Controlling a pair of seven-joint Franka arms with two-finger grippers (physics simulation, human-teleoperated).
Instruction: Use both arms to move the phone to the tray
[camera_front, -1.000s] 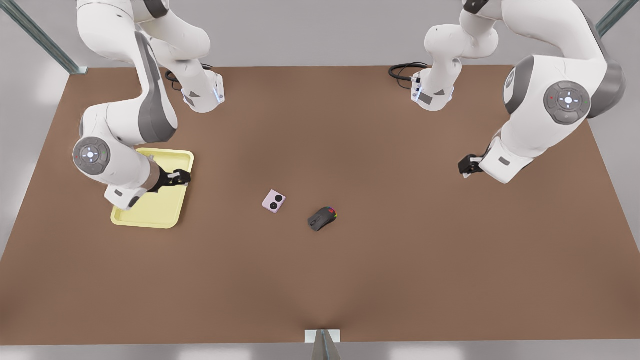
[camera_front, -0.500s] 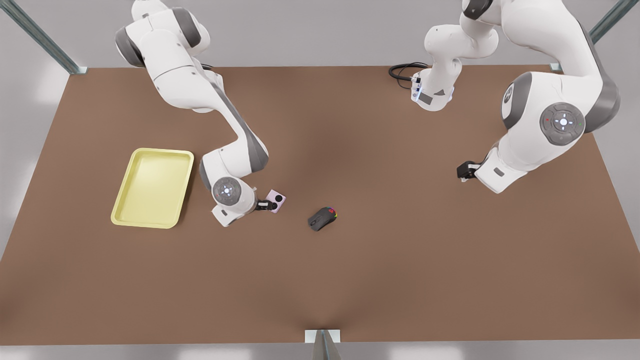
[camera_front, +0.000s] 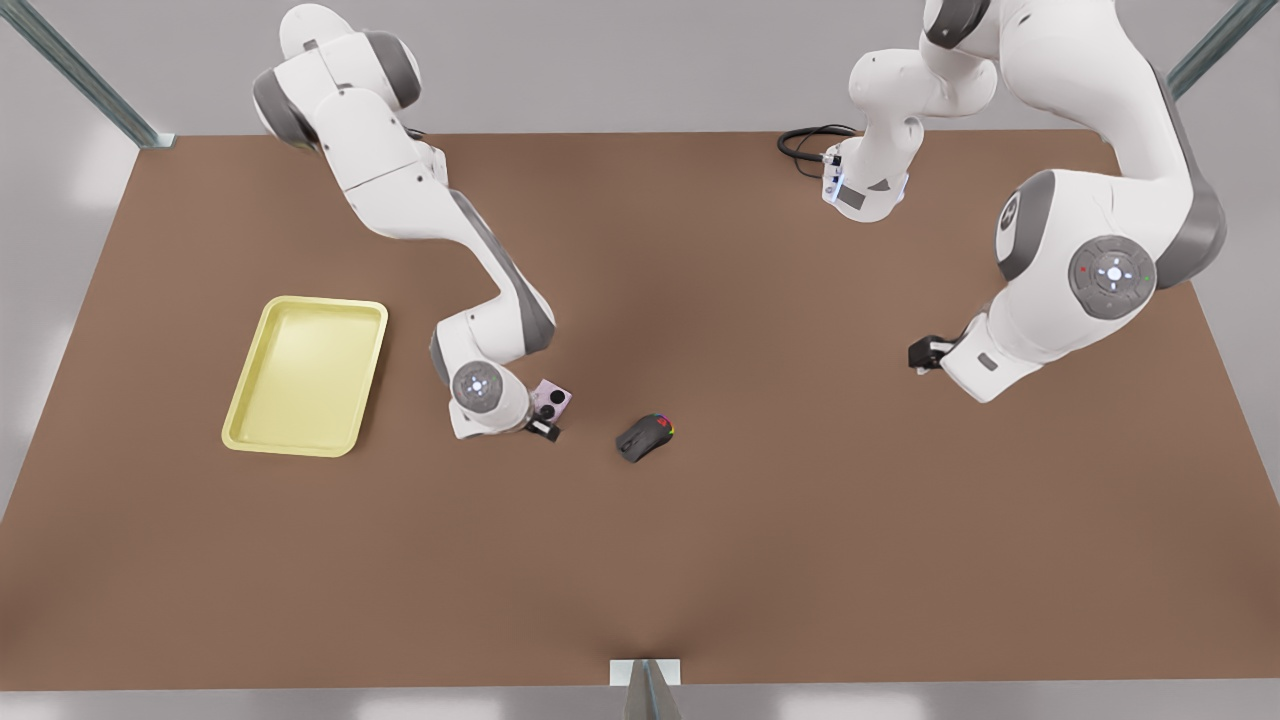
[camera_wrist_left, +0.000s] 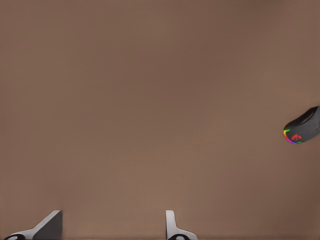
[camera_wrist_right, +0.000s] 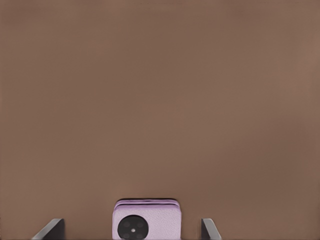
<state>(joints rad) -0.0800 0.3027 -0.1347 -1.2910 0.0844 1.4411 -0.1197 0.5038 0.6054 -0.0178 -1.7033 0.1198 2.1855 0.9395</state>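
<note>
Mid-table, phone (camera_front: 553, 401) lies flat, right gripper (camera_front: 541, 423) poised over it, fingers spread wide either side in right wrist view (camera_wrist_right: 146, 220), nothing clamped.

Risk, as judged: fingers close off-centre, thin flat body skids or tips out instead of lifting.

Mouse (camera_front: 645, 437) sits near on front view's right; a nudged phone could drift toward it.

Tray (camera_front: 303, 375) well apart on front view's left, bare brown table (camera_front: 400, 560) between gives open path; raised rim needs clearance.

Left gripper (camera_front: 921, 352) waits far on front view's right, fingers parted, empty.

Right end effector (camera_front: 541, 418) over the phone (camera_front: 553, 402) (mouse (camera_front: 645, 436) just beside), tray (camera_front: 262, 330) well apart.
</note>
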